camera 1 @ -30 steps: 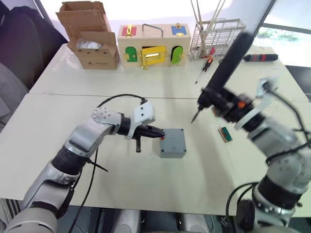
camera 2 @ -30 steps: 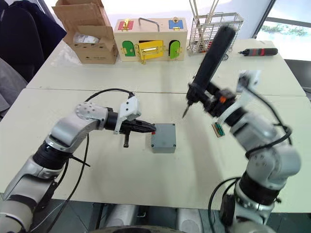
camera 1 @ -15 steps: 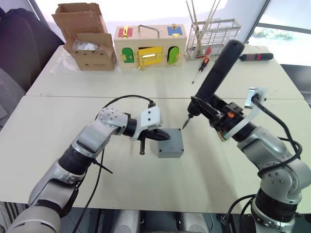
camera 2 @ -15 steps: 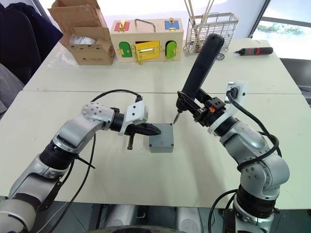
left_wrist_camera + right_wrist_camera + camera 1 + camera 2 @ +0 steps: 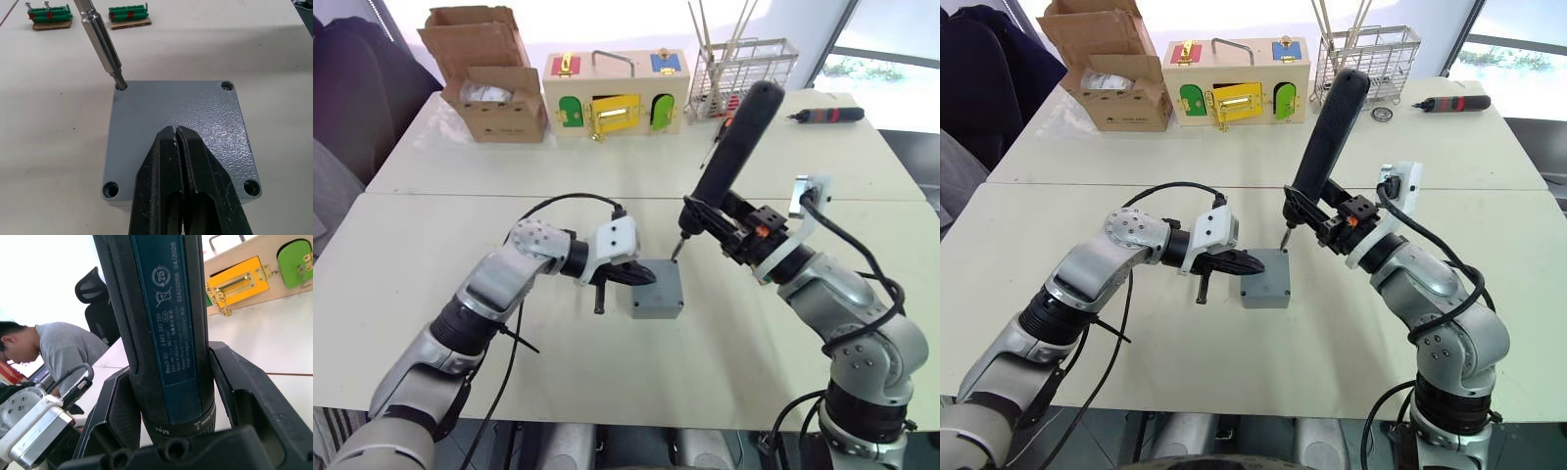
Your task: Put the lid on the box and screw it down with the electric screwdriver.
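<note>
The grey box point(image 5: 658, 305) sits mid-table with the lid point(image 5: 176, 107) lying flat on top, its corner screw holes visible. My left gripper point(image 5: 642, 275) is shut, and its joined fingertips point(image 5: 168, 147) rest over the lid's near edge. My right gripper point(image 5: 736, 231) is shut on the electric screwdriver point(image 5: 732, 142), a thick black cylinder tilted up and to the right. The screwdriver's metal bit point(image 5: 103, 46) points down into the lid's corner hole on the far side from my left gripper. In the right wrist view the screwdriver's body point(image 5: 164, 323) stands between the fingers.
Two green terminal strips on cardboard point(image 5: 128, 11) lie on the table beyond the box. At the back stand a cardboard carton point(image 5: 496, 86), a wooden box with coloured doors point(image 5: 615, 93) and a wire rack point(image 5: 746, 65). A red-and-black tool point(image 5: 826, 116) lies far right. A person point(image 5: 51, 350) sits beyond the table.
My right arm has swung the electric screwdriver to the left, and its bit has gone from above the bare table to the lid's corner hole. The left gripper stays on the lid.
</note>
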`<state>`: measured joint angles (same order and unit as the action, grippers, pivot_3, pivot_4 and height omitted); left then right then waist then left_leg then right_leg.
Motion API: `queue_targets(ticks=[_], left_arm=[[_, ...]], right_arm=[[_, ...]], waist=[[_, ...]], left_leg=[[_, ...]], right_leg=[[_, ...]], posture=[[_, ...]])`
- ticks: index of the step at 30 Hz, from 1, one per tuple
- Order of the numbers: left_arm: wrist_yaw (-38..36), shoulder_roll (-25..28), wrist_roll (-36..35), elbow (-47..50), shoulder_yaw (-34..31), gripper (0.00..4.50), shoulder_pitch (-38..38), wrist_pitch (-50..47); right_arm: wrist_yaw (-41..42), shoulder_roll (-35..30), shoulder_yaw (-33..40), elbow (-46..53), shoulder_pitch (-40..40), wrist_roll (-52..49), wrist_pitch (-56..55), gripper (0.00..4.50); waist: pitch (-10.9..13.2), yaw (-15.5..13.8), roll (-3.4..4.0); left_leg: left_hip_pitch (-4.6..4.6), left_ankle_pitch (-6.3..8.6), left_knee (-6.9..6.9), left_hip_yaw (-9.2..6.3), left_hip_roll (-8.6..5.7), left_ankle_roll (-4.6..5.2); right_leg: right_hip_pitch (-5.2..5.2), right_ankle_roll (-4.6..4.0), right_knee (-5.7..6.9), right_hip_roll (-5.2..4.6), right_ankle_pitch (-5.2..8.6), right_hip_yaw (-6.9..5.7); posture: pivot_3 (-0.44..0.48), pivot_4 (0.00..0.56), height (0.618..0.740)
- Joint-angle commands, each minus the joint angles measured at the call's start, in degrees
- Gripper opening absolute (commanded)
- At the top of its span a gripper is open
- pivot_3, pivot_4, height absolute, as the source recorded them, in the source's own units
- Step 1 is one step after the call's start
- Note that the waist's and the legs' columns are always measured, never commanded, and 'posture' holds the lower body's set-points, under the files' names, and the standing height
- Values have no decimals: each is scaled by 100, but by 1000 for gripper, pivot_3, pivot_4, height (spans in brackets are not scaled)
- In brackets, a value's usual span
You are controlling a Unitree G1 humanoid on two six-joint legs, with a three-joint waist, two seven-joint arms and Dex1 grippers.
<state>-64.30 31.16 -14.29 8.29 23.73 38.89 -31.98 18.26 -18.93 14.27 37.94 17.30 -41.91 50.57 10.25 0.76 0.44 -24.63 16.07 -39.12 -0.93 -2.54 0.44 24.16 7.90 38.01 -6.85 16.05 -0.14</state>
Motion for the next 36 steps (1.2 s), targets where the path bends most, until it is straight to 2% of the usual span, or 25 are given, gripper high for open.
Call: queue_targets(ticks=[1, 15, 20, 23, 28, 36], left_arm=[[13, 80, 133, 19, 98, 0, -153, -112], [57, 32, 126, 10, 89, 0, -134, -117], [49, 42, 135, 31, 144, 0, -132, -173], [54, 20, 162, 10, 226, 0, -140, -228], [46, -39, 9, 71, 142, 0, -198, -414], [44, -37, 86, 34, 156, 0, -223, -406]], right_arm=[[14, -77, 58, 111, 18, -75, -316, 1873], [68, -269, -293, -109, -210, 272, -763, 1873], [361, -541, -823, -33, -499, 593, -978, 1873], [527, -638, -1190, 6, -690, 777, -1185, 1873], [629, -588, -1396, -45, -1038, 869, -1418, 1873], [659, -565, -1539, -292, -1164, 1089, -1634, 1873]], waist=[[0, 2, 0], [0, -3, 0], [-4, -2, -3], [-18, 0, -14], [-48, -1, -37], [-131, 1, -56]], left_leg=[[0, 0, 0, 0, 0, 0], [7, 0, 0, -1, 0, 1], [22, 4, 1, -2, 0, 6], [38, 9, 1, -10, 1, 15], [123, 37, 26, -14, 12, 61], [131, 41, 30, -24, 14, 66]], right_leg=[[0, 0, 0, 0, 0, 0], [-8, 0, -2, 0, 0, 0], [-24, 0, -4, 1, 0, -1], [-46, 0, -13, 5, 1, -2], [-145, 2, -85, 17, 3, -6], [-149, 2, -88, 23, 5, -5]], posture=[[0, 150, 735], [0, 150, 735], [0, 150, 735], [0, 150, 735], [0, 150, 735], [0, 150, 735]])
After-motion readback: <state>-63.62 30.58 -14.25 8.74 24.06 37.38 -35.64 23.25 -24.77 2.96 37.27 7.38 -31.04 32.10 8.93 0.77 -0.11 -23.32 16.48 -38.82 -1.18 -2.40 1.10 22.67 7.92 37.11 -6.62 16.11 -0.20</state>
